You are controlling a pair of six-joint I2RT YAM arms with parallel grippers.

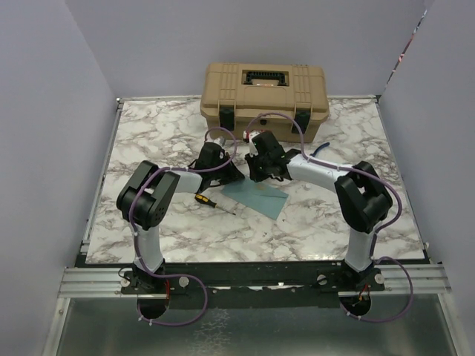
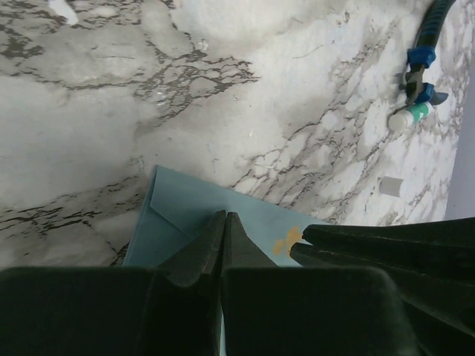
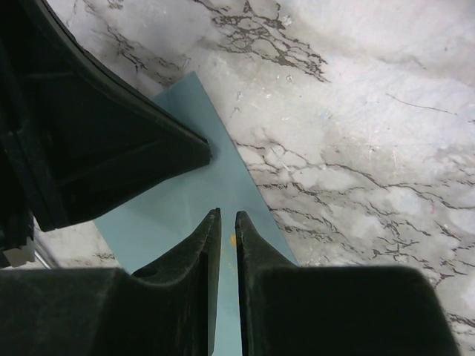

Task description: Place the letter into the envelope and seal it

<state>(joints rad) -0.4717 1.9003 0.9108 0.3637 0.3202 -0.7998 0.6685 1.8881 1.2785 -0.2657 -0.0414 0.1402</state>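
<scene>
The teal envelope [image 1: 256, 196] lies flat on the marble table, between and under both grippers. In the left wrist view the envelope [image 2: 178, 208] shows its triangular flap folded down and a small orange spot. My left gripper [image 2: 225, 215] is shut, its tips over the flap with nothing between them. My right gripper [image 3: 228, 215] hovers over the envelope [image 3: 185, 185] near its back edge, jaws a narrow slit apart and empty. The two grippers sit close together [image 1: 231, 175] [image 1: 257, 175]. The letter is out of view.
A tan toolbox [image 1: 265, 89] stands at the back of the table. A yellow-handled screwdriver [image 1: 208, 200] lies left of the envelope. A blue-handled tool [image 2: 419, 74], a white-and-green tube [image 2: 408, 116] and a small white cap [image 2: 391, 186] lie to the right.
</scene>
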